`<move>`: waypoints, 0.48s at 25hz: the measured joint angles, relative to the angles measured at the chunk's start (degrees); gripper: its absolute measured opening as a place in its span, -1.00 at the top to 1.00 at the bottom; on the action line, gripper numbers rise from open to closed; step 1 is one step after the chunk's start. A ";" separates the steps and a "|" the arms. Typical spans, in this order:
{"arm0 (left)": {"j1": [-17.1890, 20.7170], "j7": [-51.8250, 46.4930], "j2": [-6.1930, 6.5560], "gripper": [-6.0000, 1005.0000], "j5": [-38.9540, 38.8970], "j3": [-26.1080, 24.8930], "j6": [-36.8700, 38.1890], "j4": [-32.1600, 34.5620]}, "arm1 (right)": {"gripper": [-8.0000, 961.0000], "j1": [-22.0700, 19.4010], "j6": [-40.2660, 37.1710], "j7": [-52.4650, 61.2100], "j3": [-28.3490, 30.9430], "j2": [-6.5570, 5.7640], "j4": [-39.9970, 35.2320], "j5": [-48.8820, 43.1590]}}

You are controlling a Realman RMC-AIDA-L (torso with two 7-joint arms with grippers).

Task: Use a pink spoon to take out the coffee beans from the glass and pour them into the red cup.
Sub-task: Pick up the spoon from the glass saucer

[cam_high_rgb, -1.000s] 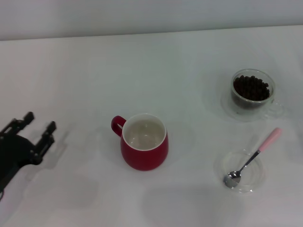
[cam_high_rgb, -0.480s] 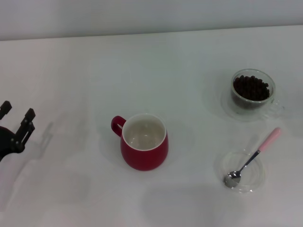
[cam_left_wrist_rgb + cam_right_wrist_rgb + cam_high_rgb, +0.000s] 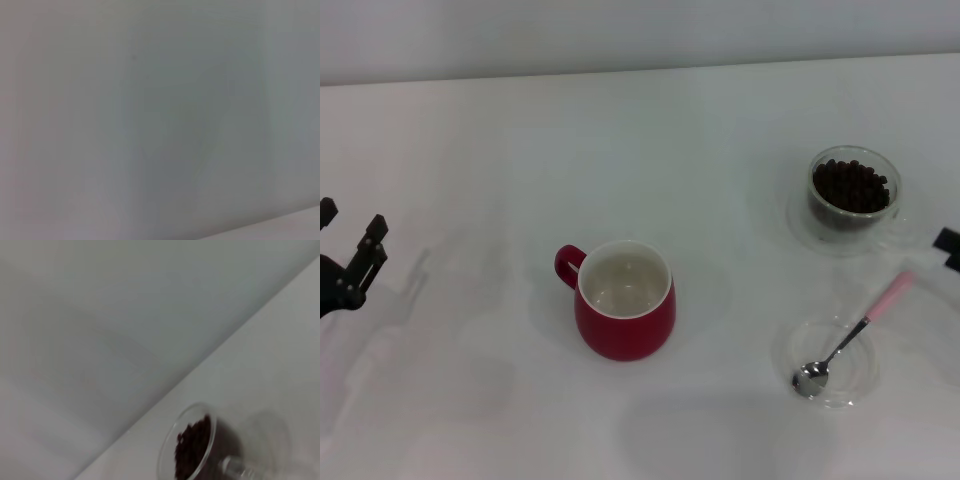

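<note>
In the clear dish (image 3: 835,365) rests the pink spoon (image 3: 850,336)

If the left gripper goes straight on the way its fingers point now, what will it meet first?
Probably the wall behind the table: the left gripper, open at the table's left edge, points up and away; the red cup sits well off that line, though depth is unclear.

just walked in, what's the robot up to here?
Nothing is held yet. The pink spoon lies with its bowl in a shallow clear dish, the coffee beans sit in the glass, and the red cup stands empty mid-table. The left claw is open at the left edge; the right claw just pokes in beside the spoon.
</note>
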 joint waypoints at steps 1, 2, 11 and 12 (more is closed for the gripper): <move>0.00 0.00 0.00 -0.15 0.00 0.05 -0.12 0.17 | -0.34 0.13 -0.04 0.05 -0.29 0.41 0.00 -0.23; 0.00 0.00 0.00 -0.15 -0.01 0.09 -0.33 0.26 | -0.34 0.28 -0.10 0.09 -0.52 0.80 0.00 -0.45; 0.15 0.00 0.00 -0.15 -0.02 0.11 -0.54 0.32 | -0.33 1.06 -1.44 -0.24 -0.81 2.51 -0.01 -2.32; 0.25 0.00 0.00 -0.15 -0.02 0.04 -0.54 0.32 | -0.33 1.08 -1.67 -0.27 -0.93 2.59 -0.01 -2.38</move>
